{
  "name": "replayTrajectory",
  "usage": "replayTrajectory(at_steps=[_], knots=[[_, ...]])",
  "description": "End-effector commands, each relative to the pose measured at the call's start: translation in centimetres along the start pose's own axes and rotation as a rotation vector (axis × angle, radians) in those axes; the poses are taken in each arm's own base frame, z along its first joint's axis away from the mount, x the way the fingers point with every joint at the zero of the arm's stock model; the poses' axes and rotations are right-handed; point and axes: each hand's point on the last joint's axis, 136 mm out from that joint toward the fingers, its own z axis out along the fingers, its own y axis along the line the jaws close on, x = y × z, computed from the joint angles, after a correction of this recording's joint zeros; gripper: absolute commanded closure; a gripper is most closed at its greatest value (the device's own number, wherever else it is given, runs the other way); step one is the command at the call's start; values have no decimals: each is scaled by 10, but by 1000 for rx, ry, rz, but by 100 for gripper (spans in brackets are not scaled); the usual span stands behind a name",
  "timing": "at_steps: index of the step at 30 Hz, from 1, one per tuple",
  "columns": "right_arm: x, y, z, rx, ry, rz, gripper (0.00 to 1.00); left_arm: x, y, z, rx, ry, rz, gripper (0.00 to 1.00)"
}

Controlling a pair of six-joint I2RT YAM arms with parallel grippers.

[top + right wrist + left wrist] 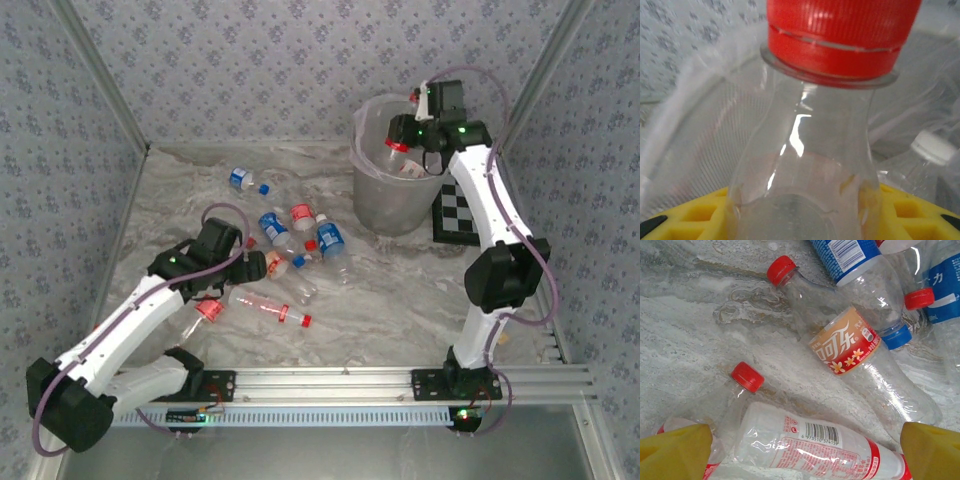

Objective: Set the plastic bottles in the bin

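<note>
**A:** What has the right claw (pixel 403 148) got?

**B:** It's clenched on a clear red-capped bottle (pixel 805 150). The body sits between its yellow fingers (pixel 695 212) and the cap points out ahead. The bin (pixel 385 200) is directly beneath the claw, and a white-capped bottle (pixel 934 146) lies inside, further ahead.

**A:** And the left claw (pixel 802 455)?

**B:** Spread wide, grasping nothing. A white-labelled bottle (pixel 815 445) lies on the marbled table (pixel 400 310) well below its fingers. More plastic bottles (pixel 275 228) lie scattered just ahead of that claw, well apart from the bin
</note>
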Motion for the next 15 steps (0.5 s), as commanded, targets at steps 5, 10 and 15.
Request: replayTrajectory(at_steps=[5, 10, 15], knots=[[24, -8, 8, 29, 48, -16, 29, -1, 0, 6, -29, 40, -77, 6], [-7, -4, -33, 47, -10, -64, 9, -3, -12, 16, 47, 17, -151, 6], [-26, -3, -86, 79, -79, -90, 0, -14, -29, 20, 117, 1, -250, 9]])
